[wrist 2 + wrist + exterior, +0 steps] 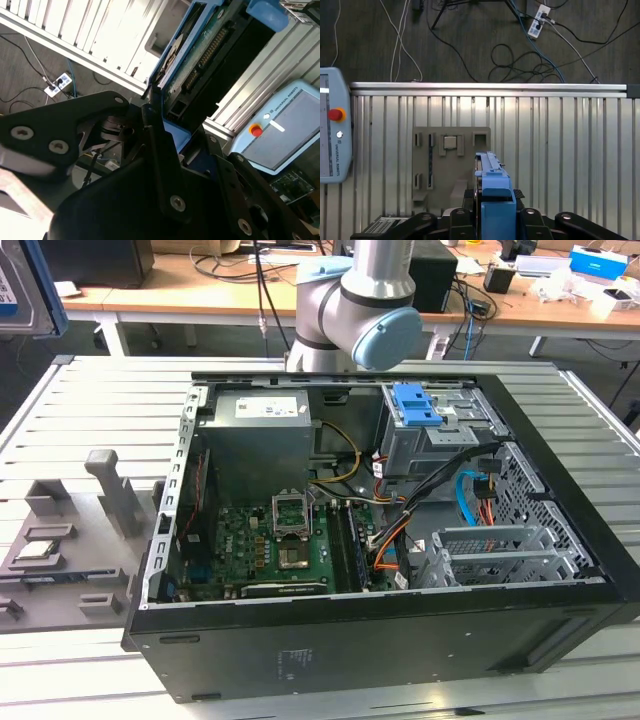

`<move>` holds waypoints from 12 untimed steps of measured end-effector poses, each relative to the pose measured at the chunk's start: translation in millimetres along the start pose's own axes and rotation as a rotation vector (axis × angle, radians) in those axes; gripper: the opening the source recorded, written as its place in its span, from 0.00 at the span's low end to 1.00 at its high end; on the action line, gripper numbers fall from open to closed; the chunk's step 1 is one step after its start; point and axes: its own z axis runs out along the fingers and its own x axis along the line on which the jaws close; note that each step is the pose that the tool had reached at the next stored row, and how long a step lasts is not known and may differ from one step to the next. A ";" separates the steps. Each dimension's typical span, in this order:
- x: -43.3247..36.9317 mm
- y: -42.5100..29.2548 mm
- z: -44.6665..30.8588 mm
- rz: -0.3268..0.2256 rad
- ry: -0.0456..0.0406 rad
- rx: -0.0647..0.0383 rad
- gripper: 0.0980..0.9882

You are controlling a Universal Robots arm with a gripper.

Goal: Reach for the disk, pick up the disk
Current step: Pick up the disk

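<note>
The gripper [494, 199] is pinched shut on the disk [489, 167], with its black fingers [471, 199] pressing the blue rails from either side. The disk is held edge-on, clear of the slatted table [570, 150] and above the grey fixture tray [422, 165]. In the exterior view it sits in the upper left corner, well apart from the open computer case [400, 640].
</note>
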 end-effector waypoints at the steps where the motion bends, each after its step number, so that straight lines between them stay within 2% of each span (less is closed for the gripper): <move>1: 0.0 0.0 -3.0 0.000 0.0001 0.000 0.30; 2: 0.0 -0.1 -8.5 0.000 0.0001 0.000 0.30; 12: 0.1 -0.6 -33.6 0.000 0.0000 0.000 0.30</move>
